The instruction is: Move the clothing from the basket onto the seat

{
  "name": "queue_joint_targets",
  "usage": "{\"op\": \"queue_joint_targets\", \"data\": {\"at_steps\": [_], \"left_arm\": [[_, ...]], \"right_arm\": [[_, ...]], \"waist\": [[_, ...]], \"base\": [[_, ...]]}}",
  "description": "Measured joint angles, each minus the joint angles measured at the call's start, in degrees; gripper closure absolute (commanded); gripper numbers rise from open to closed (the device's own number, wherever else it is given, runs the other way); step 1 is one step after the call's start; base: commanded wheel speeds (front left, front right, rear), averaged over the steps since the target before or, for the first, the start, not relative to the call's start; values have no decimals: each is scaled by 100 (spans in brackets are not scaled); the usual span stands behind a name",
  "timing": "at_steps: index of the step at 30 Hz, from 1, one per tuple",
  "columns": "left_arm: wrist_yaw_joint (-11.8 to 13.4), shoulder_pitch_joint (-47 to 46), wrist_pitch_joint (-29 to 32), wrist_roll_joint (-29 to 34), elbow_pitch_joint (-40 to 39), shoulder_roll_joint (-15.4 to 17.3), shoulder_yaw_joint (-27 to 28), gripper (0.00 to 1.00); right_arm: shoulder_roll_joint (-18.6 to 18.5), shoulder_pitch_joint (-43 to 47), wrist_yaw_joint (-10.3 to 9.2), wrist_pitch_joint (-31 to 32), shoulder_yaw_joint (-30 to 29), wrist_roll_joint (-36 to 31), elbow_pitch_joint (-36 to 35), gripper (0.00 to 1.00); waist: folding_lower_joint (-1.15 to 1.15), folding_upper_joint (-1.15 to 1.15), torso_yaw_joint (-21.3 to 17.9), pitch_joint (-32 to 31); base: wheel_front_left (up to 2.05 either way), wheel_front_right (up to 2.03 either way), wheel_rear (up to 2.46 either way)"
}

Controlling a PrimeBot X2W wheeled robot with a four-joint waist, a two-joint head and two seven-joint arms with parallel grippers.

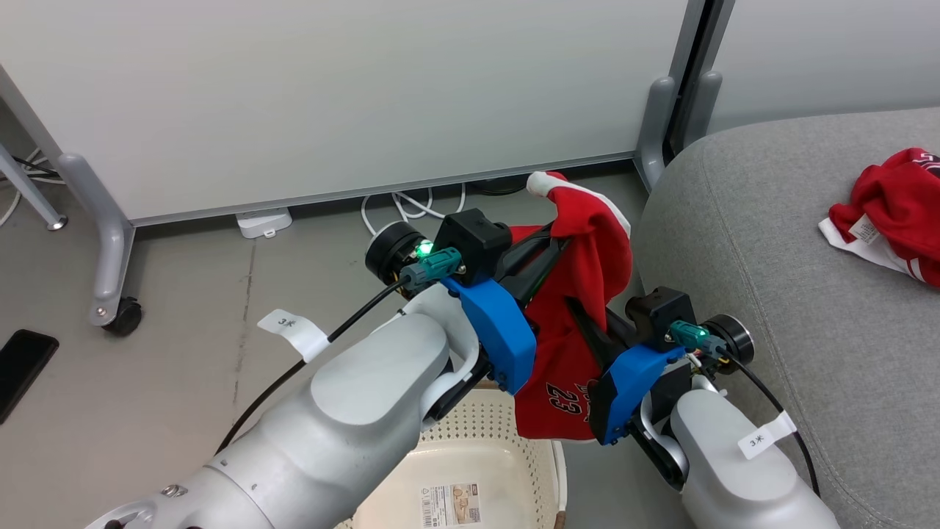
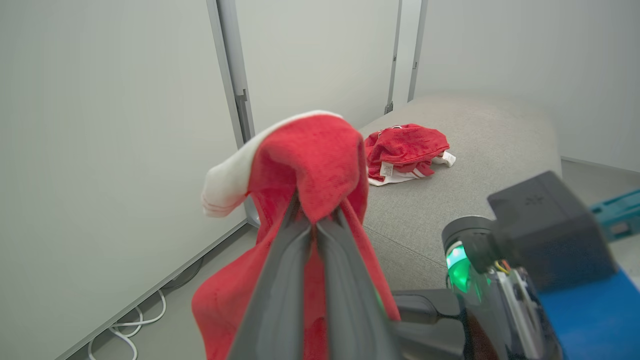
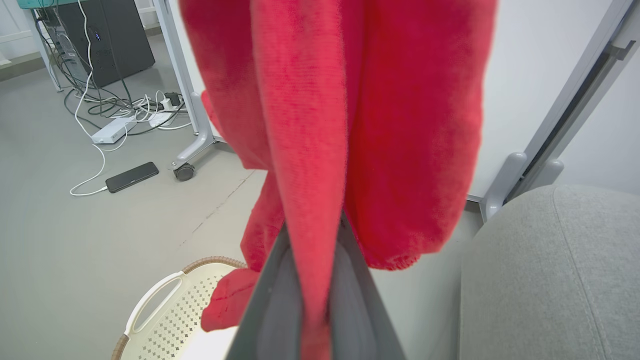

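Above basket [image 1: 481, 441], jersey [image 1: 587, 279] hangs vertical, 23 end down.

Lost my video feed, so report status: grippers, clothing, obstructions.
Left gripper, right gripper both shut on number-23 jersey, hanging over basket. Second jersey on seat. No obstruction seen toward seat.
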Motion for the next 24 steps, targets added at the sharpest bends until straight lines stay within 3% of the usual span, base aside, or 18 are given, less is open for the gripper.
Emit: {"op": "queue_joint_targets", "data": {"at_steps": [4, 5, 7, 8, 9, 24], "left_arm": [[0, -2, -19, 0, 30, 1, -1, 100], [0, -2, -19, 0, 36, 0, -2, 92], [0, -2, -19, -5, 51, 0, -3, 52], [0, -2, -20, -21, 57, 0, -3, 7], [0, -2, -20, -25, 67, 0, -3, 0], [23, -5, -43, -34, 176, -8, 22, 0]], "right_arm": [[0, -14, 0, -20, 20, 60, 26, 100], [0, -14, -1, -27, 27, 74, 33, 100], [0, -14, -1, -31, 37, 89, 44, 100], [0, -15, 0, -32, 43, 90, 48, 100], [0, -16, 0, -37, 49, 91, 54, 100], [0, -69, 0, -83, 101, 113, 121, 100]], "waist": [[0, 0, -3, 4], [0, 0, -4, 4], [0, 0, -5, 5], [0, 0, -7, 7], [0, 0, -10, 11], [0, 0, -23, 7]], "base": [[0, 0, 0], [0, 0, 0], [0, 0, 0], [0, 0, 0], [0, 0, 0], [0, 0, 0]]}}
